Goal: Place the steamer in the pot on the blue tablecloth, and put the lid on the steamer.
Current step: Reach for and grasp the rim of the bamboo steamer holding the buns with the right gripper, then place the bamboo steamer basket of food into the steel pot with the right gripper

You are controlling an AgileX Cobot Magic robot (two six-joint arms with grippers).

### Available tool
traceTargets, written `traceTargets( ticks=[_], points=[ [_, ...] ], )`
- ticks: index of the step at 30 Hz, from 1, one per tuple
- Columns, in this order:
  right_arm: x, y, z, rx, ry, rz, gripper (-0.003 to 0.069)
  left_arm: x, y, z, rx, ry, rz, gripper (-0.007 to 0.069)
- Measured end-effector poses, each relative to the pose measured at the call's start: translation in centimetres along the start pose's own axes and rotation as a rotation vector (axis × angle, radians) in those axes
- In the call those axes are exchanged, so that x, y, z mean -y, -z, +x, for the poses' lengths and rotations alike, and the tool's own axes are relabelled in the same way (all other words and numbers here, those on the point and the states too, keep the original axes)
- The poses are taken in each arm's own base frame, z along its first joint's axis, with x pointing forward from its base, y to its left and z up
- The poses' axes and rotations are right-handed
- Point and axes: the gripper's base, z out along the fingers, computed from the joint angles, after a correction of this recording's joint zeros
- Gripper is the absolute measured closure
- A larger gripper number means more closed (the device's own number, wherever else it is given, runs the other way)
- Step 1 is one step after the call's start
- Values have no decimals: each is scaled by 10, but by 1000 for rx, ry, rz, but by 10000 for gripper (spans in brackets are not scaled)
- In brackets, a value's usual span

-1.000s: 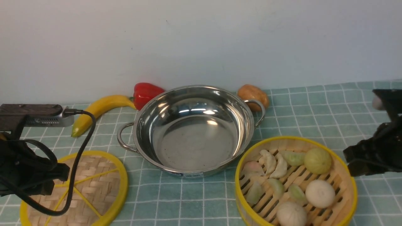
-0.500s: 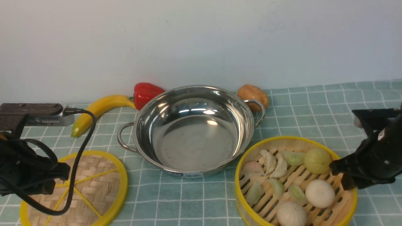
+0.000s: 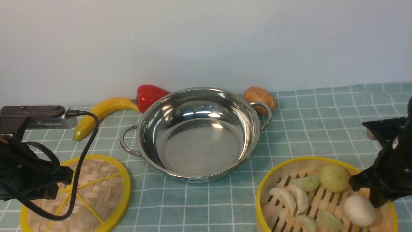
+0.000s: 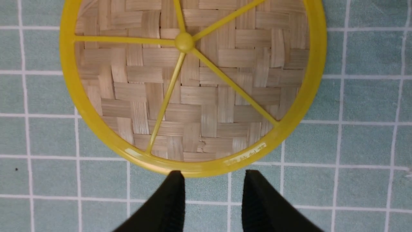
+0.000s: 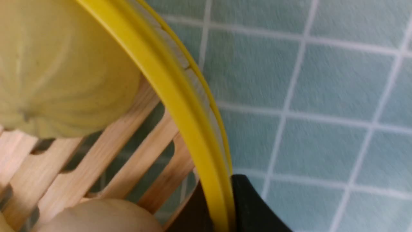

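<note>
Presently catalogued, item by item.

Steamer [image 3: 291, 166]: near right, on the cloth [image 3: 322, 112], partly cut off by the frame edge. It holds a white bun [image 3: 359, 211], a green bun [image 3: 334, 177] and dumplings [image 3: 283, 196]. It sits apart from the pot; it still rests on the cloth.

Right gripper [image 5: 225, 209]: clenched on the steamer's yellow rim at its right side, one finger inside the wall and one outside.

Lid [image 4: 209, 96]: flat on the cloth, near left, well apart from the steamer.

Left gripper [image 4: 212, 183]: released, fingers spread above the cloth just beside the lid's rim, grasping nothing.

Pot [image 3: 199, 145]: centre, upright, farther back than lid and steamer.

Banana [image 3: 103, 111], pepper [image 3: 148, 95]: behind the pot's left side, by the wall.

Potato [image 3: 259, 96]: behind the pot's right handle.
</note>
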Motion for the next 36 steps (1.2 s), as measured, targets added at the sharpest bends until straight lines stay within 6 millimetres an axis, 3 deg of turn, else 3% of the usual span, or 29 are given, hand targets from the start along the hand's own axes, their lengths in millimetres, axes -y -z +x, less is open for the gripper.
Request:
traceTargets(
  ticks=[2, 3, 4, 6, 7, 9, 11, 14, 15, 19, 21, 26, 32, 36],
  points=[
    [0, 15, 0, 5, 2, -1, 605, 0, 0, 0, 0, 0, 0, 382],
    [-1, 27, 0, 22, 2, -5, 605, 0, 0, 0, 0, 0, 0, 382],
    [-2, 52, -4, 69, 3, -12, 605, 0, 0, 0, 0, 0, 0, 382],
    [-2, 65, -6, 92, 3, -18, 605, 0, 0, 0, 0, 0, 0, 382],
    [-4, 85, -11, 136, 9, -26, 605, 0, 0, 0, 0, 0, 0, 382],
    [-6, 96, -16, 164, 18, -30, 605, 0, 0, 0, 0, 0, 0, 382],
    [-17, 124, -33, 263, 47, -45, 605, 0, 0, -1, 8, 1, 1, 382],
    [-40, 142, -62, 339, 86, -80, 605, 0, 0, -2, 18, 1, 2, 382],
    [-43, 139, -65, 333, 89, -83, 605, 0, 0, -2, 19, 2, 3, 382],
    [-88, 136, -111, 379, 133, -140, 605, 0, -2, -2, 13, 2, 3, 382],
    [-111, 119, -135, 377, 145, -162, 605, 0, -2, -3, 11, 1, 3, 382],
    [-160, 91, -168, 404, 204, -202, 605, 0, -3, -3, 8, 1, 3, 382],
    [-186, 62, -187, 406, 217, -230, 605, 0, -3, -3, 8, 2, 3, 382],
    [-189, 38, -193, 377, 214, -219, 605, 0, -3, -3, 8, 2, 3, 382]
  ],
)
